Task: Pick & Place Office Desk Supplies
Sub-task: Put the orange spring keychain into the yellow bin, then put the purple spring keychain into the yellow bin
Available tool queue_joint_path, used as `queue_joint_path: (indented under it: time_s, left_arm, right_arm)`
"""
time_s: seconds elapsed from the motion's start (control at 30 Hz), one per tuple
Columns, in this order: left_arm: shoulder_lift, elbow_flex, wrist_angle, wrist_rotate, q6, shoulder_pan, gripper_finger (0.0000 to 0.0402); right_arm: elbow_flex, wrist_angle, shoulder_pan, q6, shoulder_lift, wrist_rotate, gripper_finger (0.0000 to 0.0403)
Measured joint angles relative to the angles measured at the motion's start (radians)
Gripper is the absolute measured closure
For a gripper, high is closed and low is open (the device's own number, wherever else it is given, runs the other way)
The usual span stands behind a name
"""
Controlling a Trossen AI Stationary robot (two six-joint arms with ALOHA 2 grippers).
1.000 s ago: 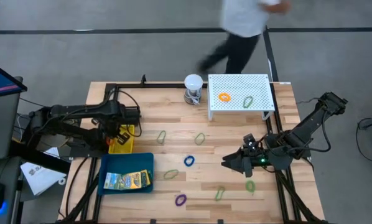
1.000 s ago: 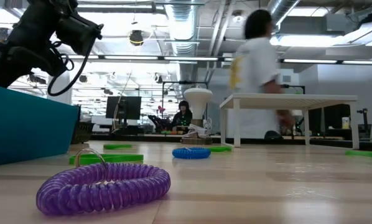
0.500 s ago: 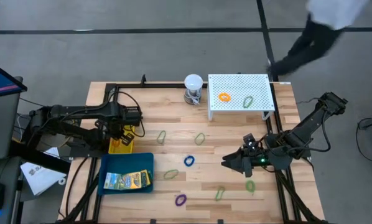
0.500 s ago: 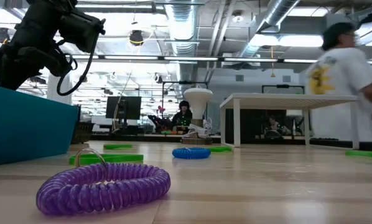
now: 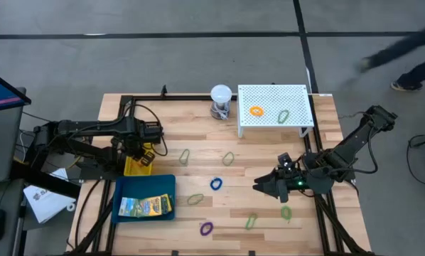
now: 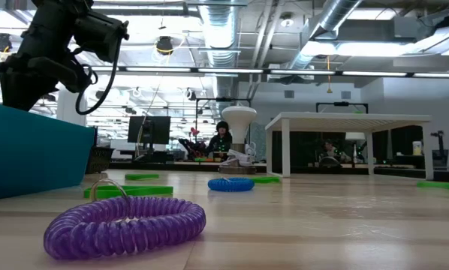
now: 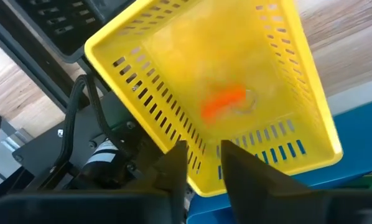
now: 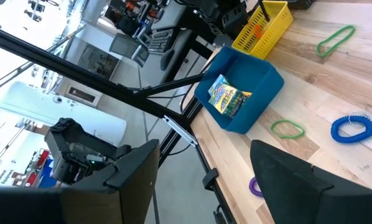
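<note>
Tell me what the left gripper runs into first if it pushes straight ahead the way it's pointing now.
Probably the yellow bin: the left gripper points down into it, toward the orange loop lying inside. Depth is hard to judge.

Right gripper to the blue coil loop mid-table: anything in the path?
Nothing visible. The right gripper, open, sits beside the blue coil loop with bare wood between them. The nearest other pieces, a green loop and another green loop, lie off to the sides of that line.
</note>
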Motion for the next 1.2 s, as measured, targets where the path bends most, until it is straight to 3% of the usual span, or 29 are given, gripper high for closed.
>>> queue_joint_path:
  time_s: [0.17, 0.3, 0.47, 0.6, 0.7, 1.0, 1.2]
  left_arm:
    - [0.000, 0.000, 0.020, -0.001, 0.007, 0.000, 0.0245]
    - [0.000, 0.000, 0.034, -0.002, 0.065, 0.000, 0.0225]
    - [0.000, 0.060, 0.037, 0.042, 0.164, -0.001, 0.0230]
    - [0.000, 0.160, 0.083, 0.150, 0.254, -0.029, 0.0251]
    - [0.000, 0.253, 0.181, 0.218, 0.280, -0.095, 0.0270]
    - [0.154, 0.518, 0.542, 0.184, 0.225, -0.332, 0.0267]
    - [0.343, 0.682, 0.618, 0.201, 0.440, -0.543, 0.0248]
  right_arm:
    - [0.000, 0.000, 0.000, 0.000, 0.000, -0.002, 0.0154]
    - [0.000, 0.000, 0.000, 0.011, 0.000, -0.002, 0.0154]
    - [0.000, -0.001, -0.001, 0.019, 0.000, -0.002, 0.0154]
    - [0.000, -0.001, -0.009, 0.019, 0.000, -0.002, 0.0154]
    - [0.000, -0.004, -0.014, 0.018, 0.000, -0.002, 0.0154]
    - [0.000, -0.010, -0.021, 0.010, 0.000, -0.022, 0.0154]
    - [0.000, -0.013, -0.011, 0.002, 0.000, -0.082, 0.0154]
